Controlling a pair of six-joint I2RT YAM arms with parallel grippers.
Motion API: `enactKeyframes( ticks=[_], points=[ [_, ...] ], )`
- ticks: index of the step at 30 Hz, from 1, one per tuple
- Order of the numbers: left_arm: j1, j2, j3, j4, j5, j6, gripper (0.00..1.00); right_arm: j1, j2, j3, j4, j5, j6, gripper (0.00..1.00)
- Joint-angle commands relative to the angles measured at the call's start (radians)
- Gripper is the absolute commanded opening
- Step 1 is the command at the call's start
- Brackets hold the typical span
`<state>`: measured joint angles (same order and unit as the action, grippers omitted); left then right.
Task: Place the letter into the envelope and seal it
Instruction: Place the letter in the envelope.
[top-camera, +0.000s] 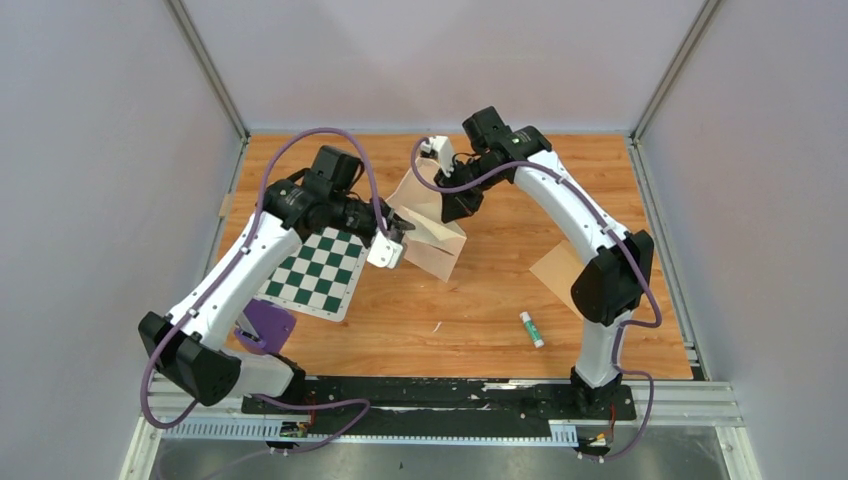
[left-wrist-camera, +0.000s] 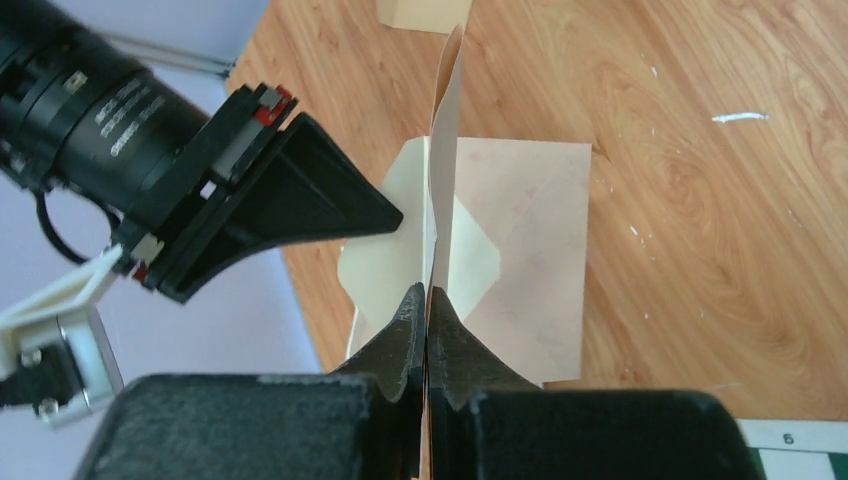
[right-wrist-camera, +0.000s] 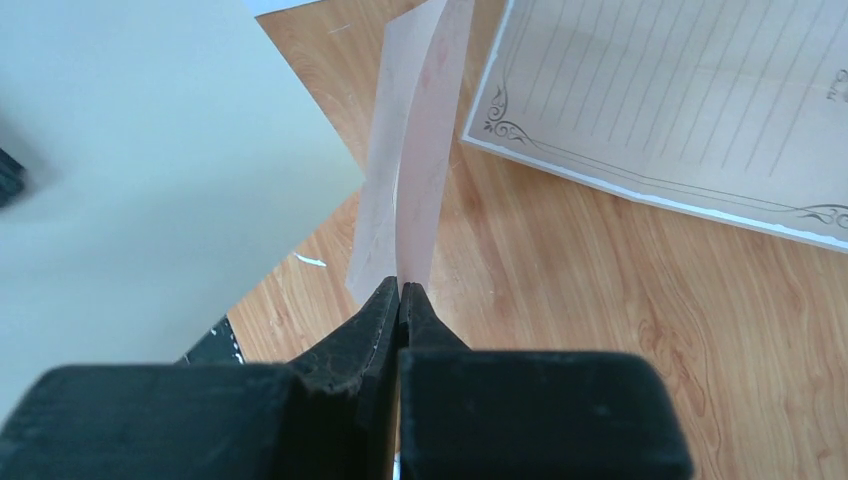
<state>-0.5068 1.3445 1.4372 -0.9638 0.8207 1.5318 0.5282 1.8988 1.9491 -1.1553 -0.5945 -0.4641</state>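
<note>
**Holding the envelope up between both arms, letter still outside**

A green-and-white chessboard (top-camera: 320, 268) lies at the left of the wooden surface (top-camera: 450, 320). Just right of it, the left gripper (left-wrist-camera: 427, 300) is pinched tight on a thin edge of the tan envelope (left-wrist-camera: 530, 230), which hangs above the wood with its cream inner flap showing. The right gripper (right-wrist-camera: 400, 290) is clamped just as tightly on another edge of the same envelope, from the far side. Further right, a white glue stick (top-camera: 531, 328) lies on the wood. The letter (right-wrist-camera: 680, 110), with its dark ornate border, lies flat on the surface, apart from the envelope.
</note>
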Motion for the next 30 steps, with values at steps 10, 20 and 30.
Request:
enactKeyframes(
  ticks=[10, 20, 30],
  points=[
    [-0.133, -0.013, 0.005, -0.048, -0.305, 0.108, 0.00, 0.077, -0.019, 0.025, -0.080, -0.013, -0.063, 0.00],
    [-0.184, 0.036, 0.026, 0.029, -0.457, -0.032, 0.00, 0.095, -0.033, 0.027, -0.086, -0.031, -0.090, 0.00],
    [-0.205, 0.041, -0.020, 0.123, -0.464, -0.036, 0.00, 0.100, -0.050, 0.023, -0.089, -0.066, -0.148, 0.00]
  ],
)
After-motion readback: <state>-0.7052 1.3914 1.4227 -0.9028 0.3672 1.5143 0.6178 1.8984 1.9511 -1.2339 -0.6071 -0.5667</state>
